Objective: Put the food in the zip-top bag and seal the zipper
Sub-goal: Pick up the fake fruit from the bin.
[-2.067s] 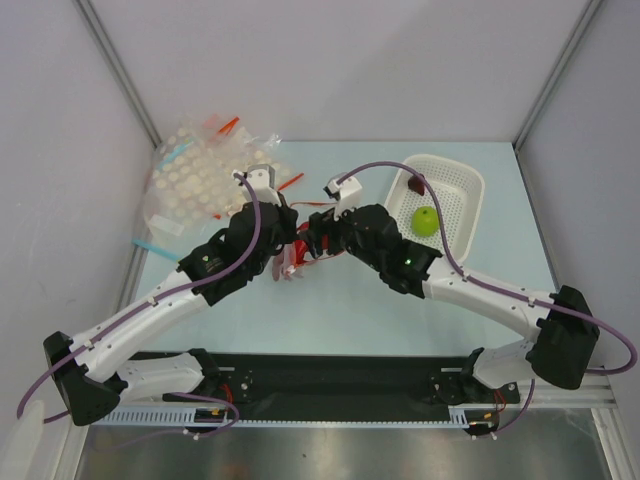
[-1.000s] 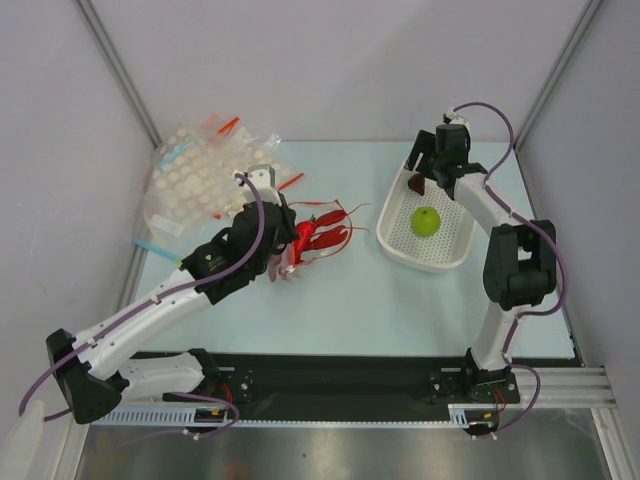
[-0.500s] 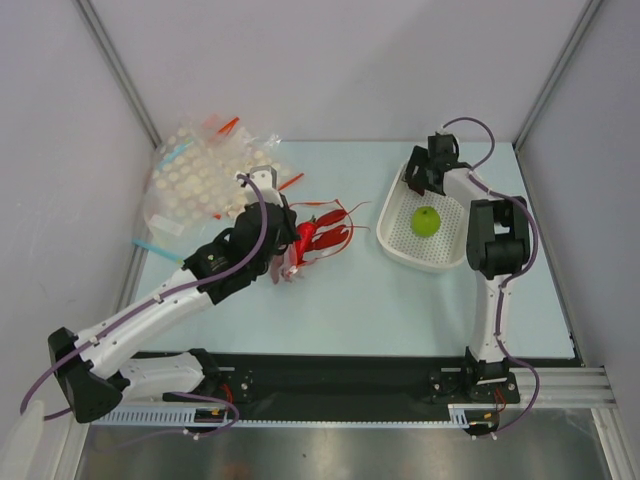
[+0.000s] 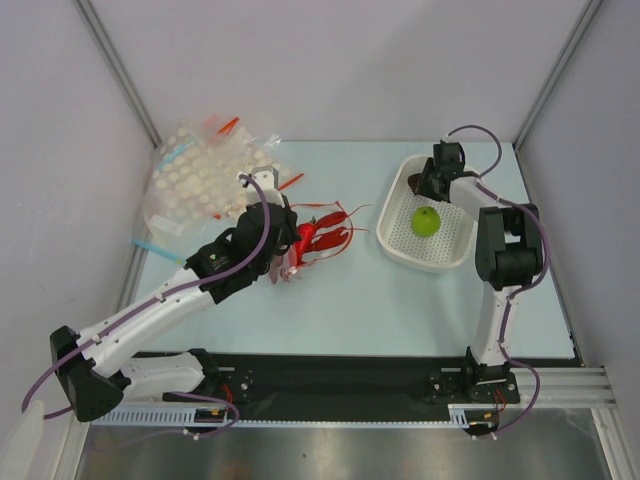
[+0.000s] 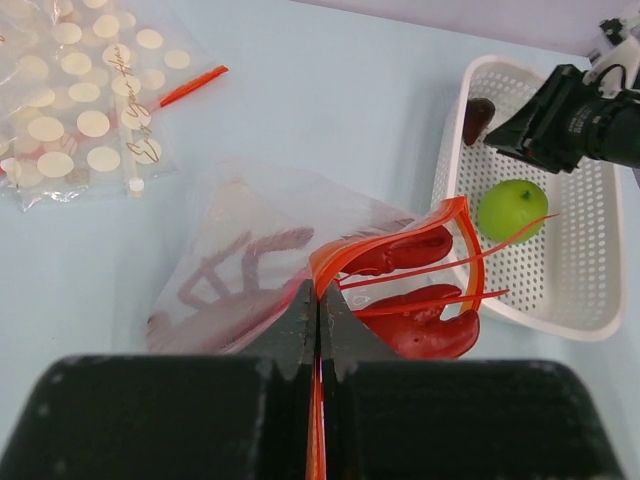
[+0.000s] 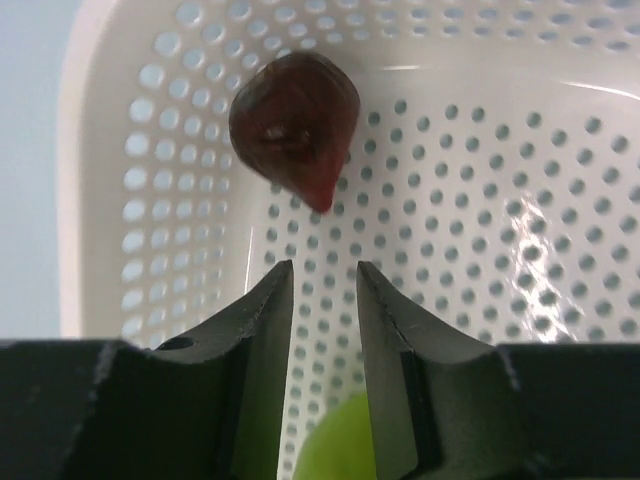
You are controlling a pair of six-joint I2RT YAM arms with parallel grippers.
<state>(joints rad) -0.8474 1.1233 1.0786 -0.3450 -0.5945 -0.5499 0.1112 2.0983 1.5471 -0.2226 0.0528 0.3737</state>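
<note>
Left claw (image 5: 317, 300) pinches the zipper (image 5: 464, 255); right claw (image 6: 322, 270) hangs part-open, empty, in the basket (image 6: 120, 150); it should push the lobster (image 5: 420, 290) fully into the bag (image 5: 240, 230) first.

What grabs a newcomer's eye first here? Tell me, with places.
The red lobster stands out mid-table, body inside the clear zip-top bag, claws poking from its mouth, which the left gripper pinches. At right, the right gripper hangs open above a dark brown piece in the white basket, beside a green fruit.
</note>
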